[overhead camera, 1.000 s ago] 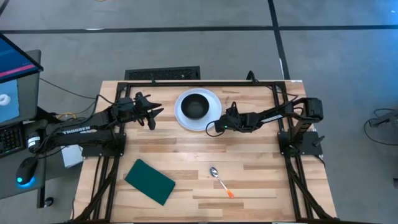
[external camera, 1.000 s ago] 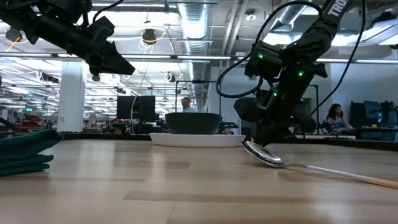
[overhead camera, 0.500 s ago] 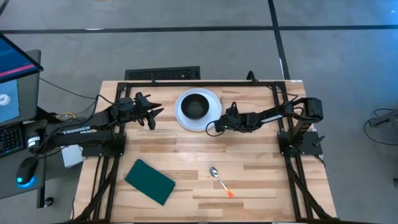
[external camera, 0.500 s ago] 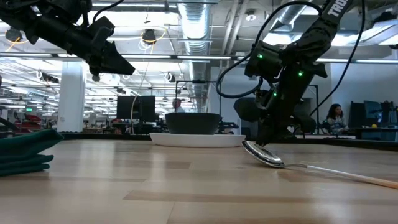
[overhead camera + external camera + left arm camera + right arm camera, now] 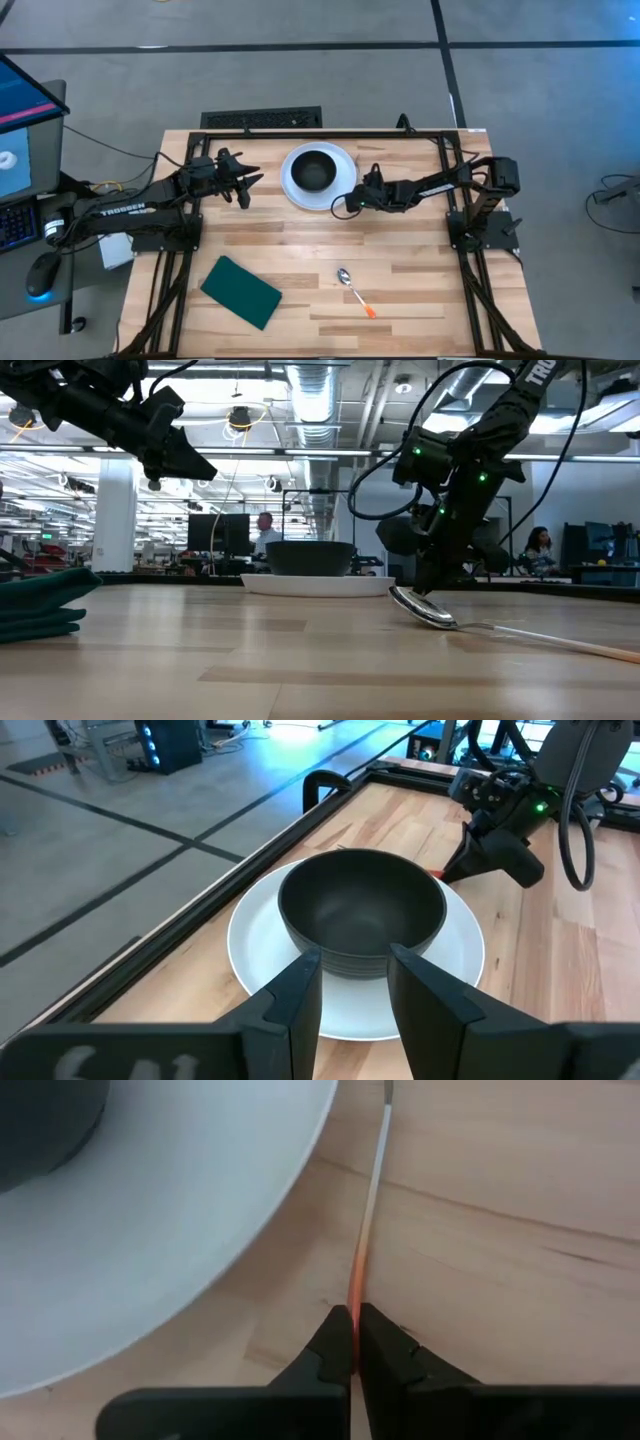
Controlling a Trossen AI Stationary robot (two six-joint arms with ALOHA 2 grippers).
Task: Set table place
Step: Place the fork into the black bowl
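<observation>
Now my right gripper (image 5: 353, 1330) is clamped on a thin utensil (image 5: 368, 1210) just beside the plate (image 5: 338, 155).

The white plate sits toward the far middle of the worktop (image 5: 400, 250) with 1 black bowl (image 5: 315, 172) on it. The utensil is slim, orange where I pinch it and silver farther along, running close past the plate's rim. My left gripper (image 5: 248, 185) hangs above the worktop on the plate's other side, its 2 fingers apart and holding nothing. Nearer the front edge lie 1 spoon (image 5: 355, 292) with an orange handle tip and 1 dark green pad (image 5: 240, 291), well apart from each other.
</observation>
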